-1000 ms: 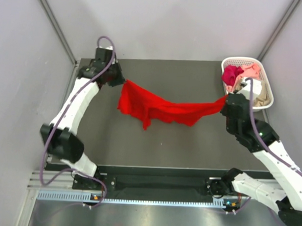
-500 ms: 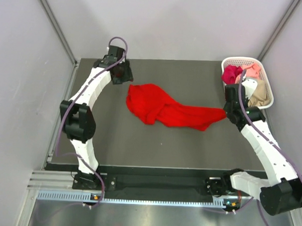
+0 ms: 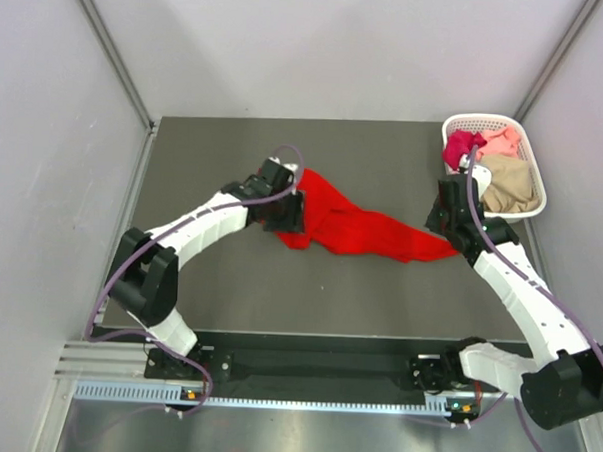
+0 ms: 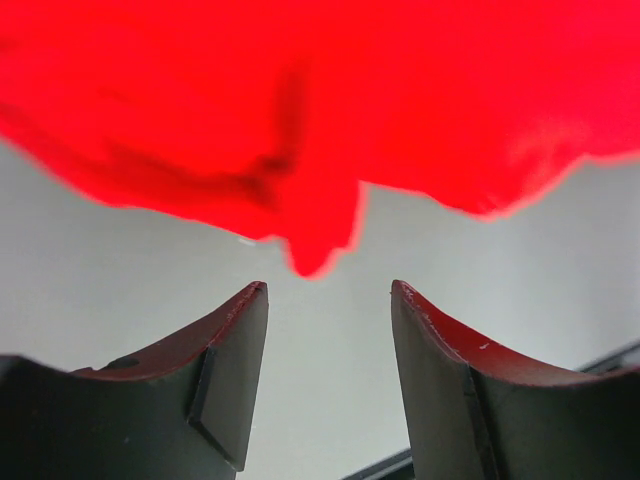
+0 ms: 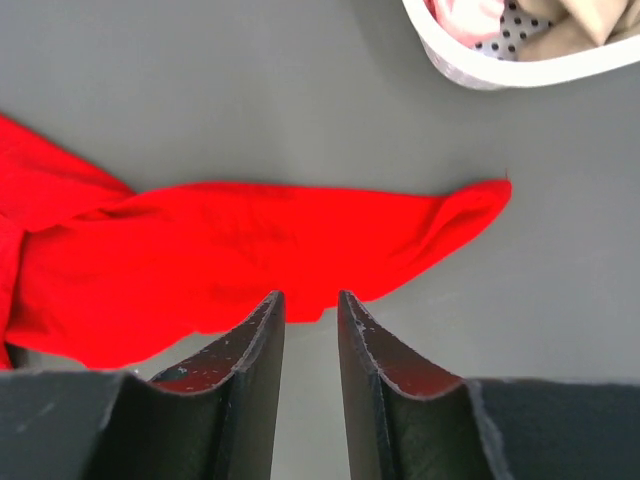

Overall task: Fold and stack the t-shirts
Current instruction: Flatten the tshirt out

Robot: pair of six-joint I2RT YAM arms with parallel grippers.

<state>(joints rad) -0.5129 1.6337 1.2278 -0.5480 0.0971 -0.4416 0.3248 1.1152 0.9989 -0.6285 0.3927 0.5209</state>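
Left claw (image 4: 328,290) released; shirt (image 4: 300,100) just ahead, blurred, cropped. Right claw (image 5: 310,297) barely parted, empty, over shirt's edge.

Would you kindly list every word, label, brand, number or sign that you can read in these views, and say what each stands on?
There is no readable text in any of the three views.
The red t-shirt shows plain cloth only, with no print or label in sight.
The white basket bears no marking that I can make out.
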